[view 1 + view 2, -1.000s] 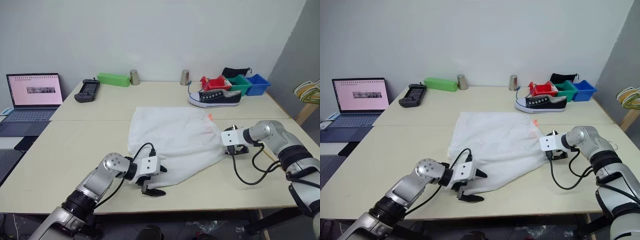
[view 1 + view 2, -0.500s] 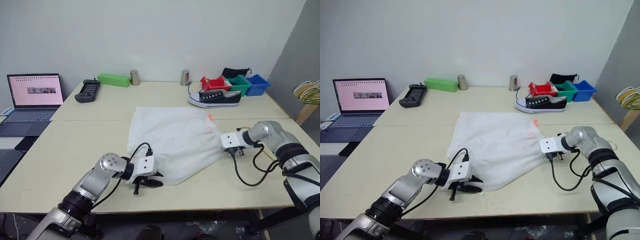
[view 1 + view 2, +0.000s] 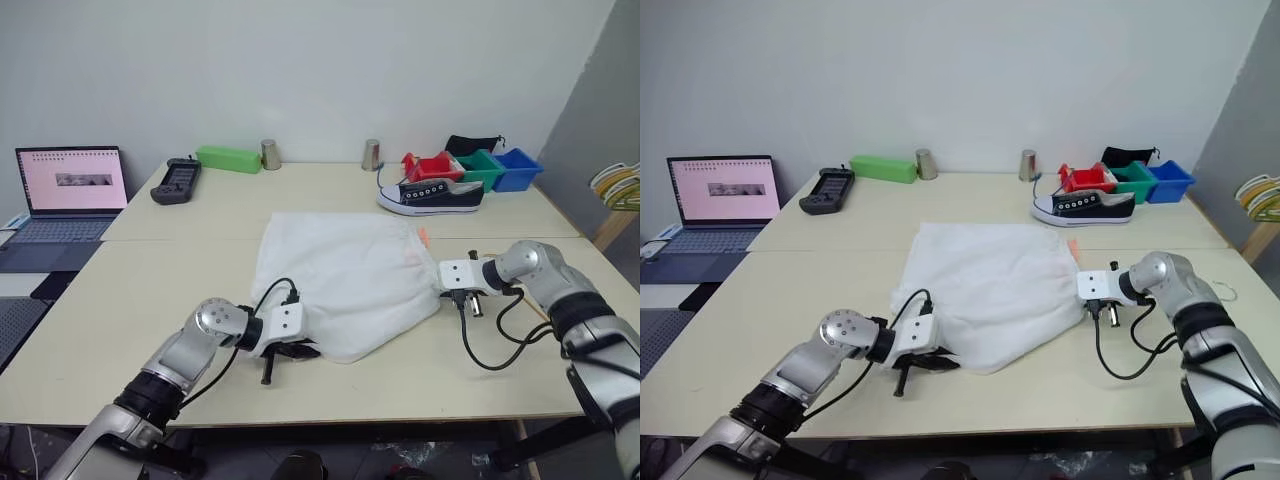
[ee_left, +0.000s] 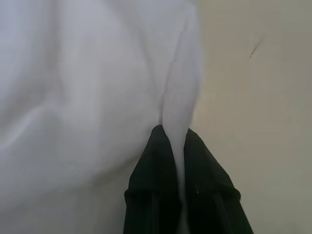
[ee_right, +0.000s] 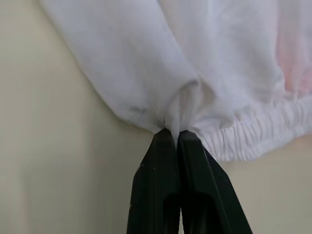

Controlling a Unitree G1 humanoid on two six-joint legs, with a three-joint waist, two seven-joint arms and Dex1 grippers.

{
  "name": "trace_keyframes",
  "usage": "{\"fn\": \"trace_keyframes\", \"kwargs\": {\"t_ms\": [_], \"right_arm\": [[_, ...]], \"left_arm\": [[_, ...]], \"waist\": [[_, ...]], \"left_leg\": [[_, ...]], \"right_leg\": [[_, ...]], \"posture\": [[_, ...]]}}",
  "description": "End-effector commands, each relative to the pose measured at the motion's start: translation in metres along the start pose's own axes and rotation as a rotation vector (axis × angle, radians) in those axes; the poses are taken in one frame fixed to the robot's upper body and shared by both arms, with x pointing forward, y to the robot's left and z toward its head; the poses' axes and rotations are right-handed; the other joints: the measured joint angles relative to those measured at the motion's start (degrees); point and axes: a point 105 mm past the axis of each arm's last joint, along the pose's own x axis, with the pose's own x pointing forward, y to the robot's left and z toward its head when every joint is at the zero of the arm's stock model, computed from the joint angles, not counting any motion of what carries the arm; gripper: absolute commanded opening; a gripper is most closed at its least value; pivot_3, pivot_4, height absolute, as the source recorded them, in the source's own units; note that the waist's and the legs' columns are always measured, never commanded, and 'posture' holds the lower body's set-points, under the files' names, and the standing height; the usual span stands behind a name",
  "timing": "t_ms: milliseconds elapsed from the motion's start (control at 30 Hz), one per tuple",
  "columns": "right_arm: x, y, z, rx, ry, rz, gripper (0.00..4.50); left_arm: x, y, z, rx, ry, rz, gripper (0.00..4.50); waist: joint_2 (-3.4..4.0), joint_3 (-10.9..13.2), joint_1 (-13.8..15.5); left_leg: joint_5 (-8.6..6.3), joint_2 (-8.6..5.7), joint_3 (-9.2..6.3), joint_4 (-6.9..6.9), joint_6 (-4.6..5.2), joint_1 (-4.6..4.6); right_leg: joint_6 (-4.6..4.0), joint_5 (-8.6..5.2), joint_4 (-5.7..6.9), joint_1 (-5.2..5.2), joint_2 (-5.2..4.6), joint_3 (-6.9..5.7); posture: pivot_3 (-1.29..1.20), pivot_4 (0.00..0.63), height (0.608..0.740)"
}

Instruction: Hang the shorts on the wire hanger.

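Plainly, the shorts lay spread in the middle of the pale tabletop, a wide sheet of white, soft, wrinkled cloth with a small orange-red tag at its waistband side. The left tool had its two black fingers pinched together on a fold of the near edge, a thin ridge of fabric standing up between them. The right tool was clamped on the opposite side, biting a gathered bit of cloth just beside the elastic, puckered waistband.

I took that two-ended hold as a way to lift the garment stretched out, not bunched, so it could be draped over a bar. Limp fabric like this would sag in the middle and could slip from a narrow pinch.

A hint of yellow-orange wire showed on the tabletop just past the right tool, probably the wire hanger, though it was too thin and too hidden to be sure. Thicker yellow, green and white hangers hung bunched at the right edge of the room.

Further back stood a black-and-white sneaker, red, green and blue plastic bins, two small metal cups, a green box, a dark handheld controller, and an open laptop off to the left.
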Motion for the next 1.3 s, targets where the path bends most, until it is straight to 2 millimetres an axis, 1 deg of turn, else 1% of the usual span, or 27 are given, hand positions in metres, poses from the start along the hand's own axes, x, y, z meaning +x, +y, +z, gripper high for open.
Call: {"fn": "trace_keyframes", "kwargs": {"t_ms": [33,100,167,233,300,400,433,500,533,600,633,667,700,733,767,800,833,867,900,933,967,1067,1100,1133,1200,1233,1300], "right_arm": [[-0.025,0.031,0.037,0.020,-0.118,0.100,0.01],[-0.031,0.057,0.054,0.051,-0.159,0.174,0.01],[-0.035,0.091,0.073,0.076,-0.203,0.276,0.01],[-0.037,0.112,0.083,0.110,-0.216,0.331,0.01],[-0.038,0.119,0.087,0.126,-0.212,0.343,0.01],[-0.043,0.129,0.074,0.111,-0.154,0.369,0.01],[-0.045,0.128,0.070,0.107,-0.138,0.368,0.01],[-0.048,0.120,0.067,0.108,-0.128,0.346,0.01],[-0.049,0.103,0.067,0.116,-0.132,0.292,0.01],[-0.055,0.048,0.066,0.150,-0.151,0.099,0.01],[-0.060,0.012,0.067,0.165,-0.161,-0.035,0.01],[-0.065,-0.011,0.068,0.173,-0.167,-0.113,0.01],[-0.076,-0.057,0.068,0.207,-0.177,-0.323,0.01],[-0.088,-0.091,0.067,0.248,-0.180,-0.494,0.01],[-0.101,-0.120,0.066,0.276,-0.173,-0.657,0.01],[-0.125,-0.151,0.067,0.258,-0.147,-0.884,0.01],[-0.141,-0.167,0.068,0.235,-0.131,-1.019,0.01],[-0.171,-0.185,0.075,0.224,-0.154,-1.218,0.01],[-0.198,-0.195,0.085,0.194,-0.180,-1.382,0.01],[-0.214,-0.199,0.090,0.177,-0.201,-1.477,0.01],[-0.222,-0.200,0.099,0.119,-0.218,-1.533,0.01],[-0.213,-0.196,0.114,-0.017,-0.246,-1.543,0.01],[-0.195,-0.190,0.113,-0.034,-0.256,-1.484,0.01],[-0.166,-0.179,0.108,-0.045,-0.252,-1.383,0.01],[-0.107,-0.142,0.094,-0.038,-0.237,-1.149,0.01],[-0.085,-0.122,0.087,-0.027,-0.222,-1.046,0.01],[-0.056,-0.087,0.075,0.020,-0.197,-0.864,0.01]], "left_arm": [[-0.044,0.013,-0.031,-0.007,0.137,0.076,0.00],[-0.056,0.010,-0.038,-0.001,0.169,0.060,0.00],[-0.066,0.004,-0.040,0.000,0.189,0.032,0.00],[-0.070,-0.004,-0.038,0.010,0.195,-0.008,0.00],[-0.071,-0.011,-0.035,0.010,0.189,-0.037,0.00],[-0.078,-0.048,-0.024,-0.005,0.194,-0.230,0.00],[-0.080,-0.052,-0.024,-0.002,0.205,-0.257,0.00],[-0.081,-0.046,-0.022,-0.007,0.208,-0.248,0.00],[-0.079,-0.026,-0.016,0.013,0.184,-0.162,0.00],[-0.079,0.045,0.000,0.071,0.136,0.146,0.00],[-0.087,0.092,0.016,0.127,0.118,0.376,0.00],[-0.093,0.120,0.028,0.163,0.106,0.514,0.00],[-0.117,0.161,0.053,0.158,0.055,0.768,0.00],[-0.139,0.187,0.073,0.156,0.018,0.956,0.00],[-0.161,0.205,0.090,0.154,-0.011,1.119,0.00],[-0.186,0.218,0.111,0.146,-0.060,1.277,0.00],[-0.200,0.223,0.122,0.144,-0.088,1.361,0.00],[-0.219,0.226,0.141,0.170,-0.134,1.467,0.00],[-0.238,0.227,0.162,0.204,-0.196,1.555,0.00],[-0.250,0.226,0.175,0.229,-0.236,1.608,0.00],[-0.260,0.224,0.186,0.257,-0.268,1.649,0.00],[-0.263,0.222,0.193,0.317,-0.261,1.654,0.00],[-0.248,0.225,0.182,0.300,-0.210,1.571,0.00],[-0.217,0.227,0.155,0.255,-0.107,1.399,0.00],[-0.158,0.213,0.097,0.189,0.043,1.066,0.00],[-0.138,0.201,0.075,0.175,0.085,0.939,0.00],[-0.109,0.174,0.042,0.177,0.129,0.724,0.00]], "waist": [[0.02,0.00,0.20],[0.12,-0.02,0.22],[0.19,-0.01,0.48],[0.16,-0.03,0.87],[0.25,0.05,1.15],[0.22,0.13,1.73],[0.13,0.22,1.75],[0.19,0.28,1.91],[0.20,0.29,2.09],[0.27,0.46,3.01],[0.26,0.56,3.34],[0.20,0.60,3.77],[0.01,0.73,4.39],[-0.33,0.82,4.69],[-0.69,0.91,4.67],[-1.09,0.80,4.72],[-1.26,0.69,4.68],[-1.30,0.66,4.75],[-1.31,0.47,4.88],[-1.37,0.50,4.92],[-1.42,0.52,4.92],[-1.49,0.50,4.64],[-1.49,0.50,4.53],[-1.49,0.49,4.49],[-1.29,0.05,4.16],[-1.18,0.02,4.11],[-0.96,0.06,3.88]], "left_leg": [[0.00,0.00,-0.12,0.02,0.00,-0.09],[-0.01,0.02,-0.22,0.01,0.01,-0.21],[-0.01,0.02,-0.22,0.01,0.02,-0.29],[-0.02,0.02,-0.31,0.02,0.03,-0.39],[-0.04,0.01,-0.31,0.04,0.05,-0.37],[-0.03,-0.03,-0.31,0.11,0.05,-0.35],[-0.03,-0.02,-0.34,0.12,0.05,-0.29],[-0.03,0.01,-0.38,0.15,0.05,-0.33],[-0.03,0.00,-0.39,0.16,0.04,-0.33],[0.03,-0.01,-0.56,0.18,0.11,-0.30],[0.17,-0.12,-0.62,0.19,0.28,-0.32],[0.27,-0.09,-0.69,0.17,0.44,-0.38],[0.47,-0.26,-0.69,0.17,0.29,-0.36],[0.61,-0.24,-0.79,0.11,0.06,-0.48],[0.62,-0.16,-0.79,0.10,0.00,-0.49],[0.59,-0.14,-0.73,0.07,-0.18,-0.54],[0.65,-0.13,-0.69,0.02,-0.47,-1.02],[0.86,0.04,-0.67,0.06,-1.12,-1.47],[0.84,0.04,-0.44,-0.01,-1.25,-1.91],[0.86,-0.04,-0.29,0.01,-1.31,-2.22],[0.78,-0.23,0.03,0.02,-1.44,-2.49],[0.68,-0.50,0.30,-0.01,-1.27,-3.10],[0.63,-0.61,0.35,-0.04,-1.20,-3.09],[0.62,-0.65,0.37,-0.11,-1.17,-3.10],[0.62,-0.65,0.35,-0.35,-1.16,-2.90],[0.60,-0.76,0.47,-0.60,-1.03,-2.22],[0.68,-1.16,0.51,-0.69,-0.80,-1.78]], "right_leg": [[0.00,0.00,-0.01,-0.04,-0.01,-0.09],[-0.04,-0.02,-0.01,-0.11,-0.01,-0.20],[-0.05,-0.03,-0.01,-0.19,-0.01,-0.19],[-0.04,-0.05,-0.09,-0.23,-0.04,-0.32],[-0.03,-0.06,-0.13,-0.14,-0.05,-0.38],[0.26,-0.22,-0.20,-0.02,-0.14,-0.53],[0.28,-0.24,-0.24,0.05,-0.18,-0.66],[0.27,-0.27,-0.29,0.04,-0.19,-0.75],[0.27,-0.26,-0.26,0.05,-0.19,-0.85],[0.27,-0.26,-0.21,0.11,-0.17,-0.96],[0.26,-0.18,-0.09,0.09,-0.07,-1.13],[0.28,0.01,-0.19,0.06,-0.01,-1.15],[0.16,0.11,-0.10,0.09,0.27,-1.33],[0.09,0.36,-0.25,-0.06,0.35,-1.26],[-0.18,0.58,-0.19,-0.13,0.31,-1.16],[-0.29,0.64,-0.12,-0.34,0.31,-1.13],[-0.35,0.76,-0.09,-0.96,0.26,-1.03],[-0.36,0.77,0.06,-1.55,0.10,-1.00],[-0.34,0.75,0.07,-2.02,-0.05,-0.96],[-0.32,0.74,0.00,-2.34,-0.29,-0.96],[-0.32,0.74,0.43,-3.03,-0.66,-1.14],[-0.33,0.73,0.34,-3.63,-1.10,-1.35],[-0.33,0.73,0.27,-3.62,-1.19,-1.35],[-0.32,0.73,-0.01,-3.53,-1.19,-1.34],[-0.26,0.76,-0.26,-3.03,-1.14,-1.56],[-0.09,0.66,-0.55,-2.13,-0.88,-1.73],[0.16,0.52,-0.93,-1.67,-0.88,-1.65]], "posture": [[0.35,0.000,0.740],[0.35,0.000,0.740],[0.35,0.000,0.740],[0.35,0.000,0.740],[0.36,0.000,0.740],[0.36,0.000,0.740],[0.36,0.000,0.740],[0.36,0.000,0.740],[0.36,0.000,0.740],[0.36,0.000,0.740],[0.36,0.000,0.740],[0.36,0.000,0.740],[0.36,0.000,0.740],[0.36,0.000,0.740],[0.36,0.000,0.740],[0.36,0.000,0.740],[0.36,0.000,0.740],[0.36,0.000,0.740],[0.36,0.000,0.740],[0.36,0.000,0.740],[0.36,0.000,0.740],[0.37,0.000,0.740],[0.38,0.000,0.740],[0.39,0.000,0.740],[0.39,0.000,0.740],[0.39,0.000,0.740],[0.39,0.000,0.740]]}}
